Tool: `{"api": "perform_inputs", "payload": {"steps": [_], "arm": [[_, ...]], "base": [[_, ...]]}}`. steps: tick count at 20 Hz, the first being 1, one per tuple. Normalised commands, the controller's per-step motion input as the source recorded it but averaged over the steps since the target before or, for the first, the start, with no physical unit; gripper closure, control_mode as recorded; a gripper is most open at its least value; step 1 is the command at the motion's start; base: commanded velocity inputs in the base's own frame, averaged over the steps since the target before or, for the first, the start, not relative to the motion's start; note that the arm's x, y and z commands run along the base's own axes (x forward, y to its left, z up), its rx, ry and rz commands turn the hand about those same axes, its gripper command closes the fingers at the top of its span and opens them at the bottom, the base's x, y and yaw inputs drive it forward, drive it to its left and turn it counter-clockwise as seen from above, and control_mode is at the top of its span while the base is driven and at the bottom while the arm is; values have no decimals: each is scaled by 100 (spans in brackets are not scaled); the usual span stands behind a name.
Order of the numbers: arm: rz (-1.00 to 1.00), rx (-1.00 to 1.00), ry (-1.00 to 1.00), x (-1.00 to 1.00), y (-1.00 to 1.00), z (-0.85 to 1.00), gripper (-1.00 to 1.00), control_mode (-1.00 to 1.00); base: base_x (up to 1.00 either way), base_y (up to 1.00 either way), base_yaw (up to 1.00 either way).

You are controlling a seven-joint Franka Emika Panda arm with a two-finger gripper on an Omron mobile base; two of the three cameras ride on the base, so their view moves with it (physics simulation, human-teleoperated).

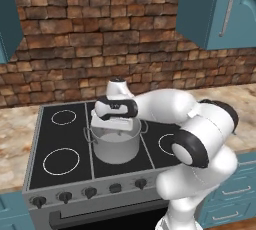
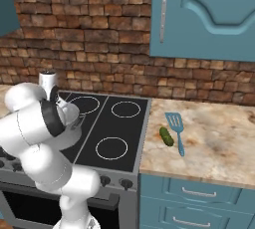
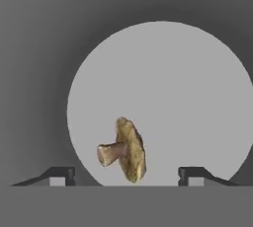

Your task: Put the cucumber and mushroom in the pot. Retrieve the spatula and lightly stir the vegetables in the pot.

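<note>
I'm poised right over the pot (image 1: 116, 144), which sits on the stove (image 1: 60, 144) between the burner rings, my hand tucked down at its rim. Looking along my gripper (image 3: 127, 175), the two fingertips (image 3: 63, 174) stand wide apart with nothing between them touching either pad. The mushroom (image 3: 123, 149) shows between and beyond them, cap to one side, stem to the other, against the pale round floor of the pot; whether it's resting on the bottom or still in the air I cannot tell.

Over on the speckled counter (image 2: 219, 138) to the right of the stove, the cucumber (image 2: 166, 136) lies just beside the spatula (image 2: 176, 129), its dark green body to the left of the teal handle. The spatula's slotted head points toward the brick wall (image 2: 99, 34), handle toward the counter's front edge. Both are well apart from the pot. Blue cabinets (image 2: 204, 14) hang above the counter.
</note>
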Motion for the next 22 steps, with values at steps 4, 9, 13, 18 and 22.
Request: {"api": "perform_inputs", "payload": {"steps": [4,9,13,18,22], "arm": [[0,0,0,-40,-7,30,-100,-100],[0,0,-4,-41,-39,58,-100,-100],[0,0,-1,-45,-58,70,-100,-100],[0,0,-5,-59,-81,50,-100,-100],[6,-2,-26,-69,-97,35,-100,-100]], "base": [[0,0,0],[0,0,0],[0,0,0],[0,0,0],[0,0,0]]}}
